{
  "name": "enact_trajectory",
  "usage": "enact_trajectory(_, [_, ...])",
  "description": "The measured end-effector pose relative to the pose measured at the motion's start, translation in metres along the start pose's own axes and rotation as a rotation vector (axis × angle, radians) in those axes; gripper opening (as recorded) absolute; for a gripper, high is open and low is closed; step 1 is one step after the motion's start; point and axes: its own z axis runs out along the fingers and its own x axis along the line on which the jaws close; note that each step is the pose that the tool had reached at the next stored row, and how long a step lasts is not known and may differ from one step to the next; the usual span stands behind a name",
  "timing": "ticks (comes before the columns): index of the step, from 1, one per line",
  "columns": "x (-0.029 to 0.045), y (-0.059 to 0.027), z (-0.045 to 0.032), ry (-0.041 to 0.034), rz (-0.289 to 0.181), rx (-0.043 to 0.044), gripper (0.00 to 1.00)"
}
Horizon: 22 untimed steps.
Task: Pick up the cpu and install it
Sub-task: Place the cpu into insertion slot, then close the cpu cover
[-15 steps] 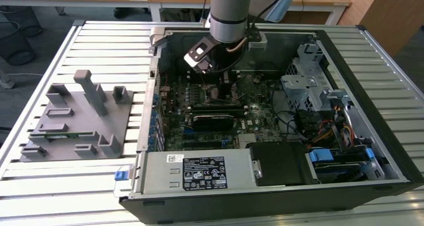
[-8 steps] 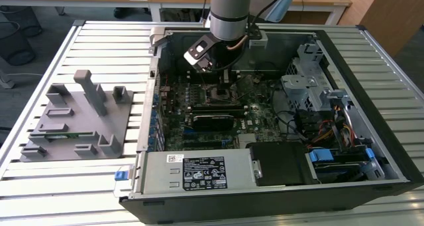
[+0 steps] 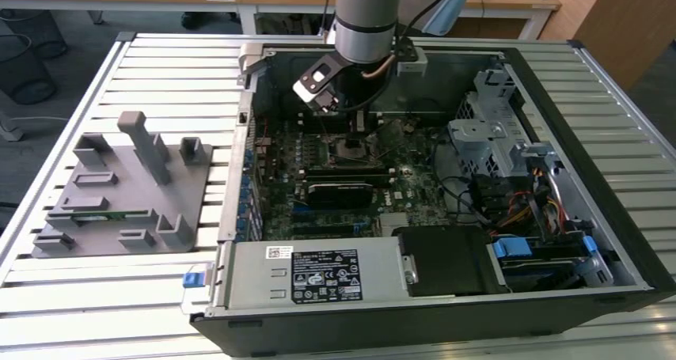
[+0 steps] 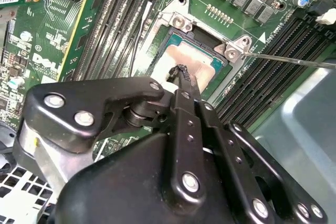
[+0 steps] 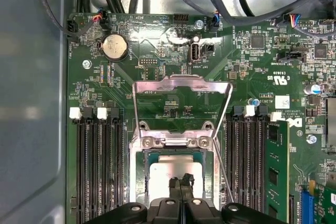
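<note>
Lying open on the slatted table (image 3: 158, 297), the computer case (image 3: 444, 324) takes the arm from above, and the gripper (image 3: 357, 124) hangs over the middle of the motherboard (image 3: 317, 150). Well off to the gripper's side, outside the case, a grey fixture (image 3: 127, 194) holds a green memory stick (image 3: 100, 214). Both wrist views put the cpu (image 5: 176, 171) directly under the fingertips, lying flat inside the socket (image 5: 140, 145) with its silvery top up, so the picking and placing look done. The fingers are drawn together with barely a seam between them and nothing clamped; whether the tips touch the cpu's plate cannot be told. Locking appears left undone: the load plate (image 5: 181, 85) stands raised just beyond the tips, and the thin lever (image 4: 294, 60) juts free beside them. The exterior view adds the whole layout, case and fixture; the first wrist view adds the raised plate face-on; the second wrist view adds the lever's free end and the tips seen slantwise
</note>
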Motion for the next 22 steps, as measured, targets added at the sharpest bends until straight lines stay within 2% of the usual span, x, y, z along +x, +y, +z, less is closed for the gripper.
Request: enact_trajectory(22, [-0.0005, 0.0000, -0.0106, 0.0000, 0.000, 0.0007, 0.11])
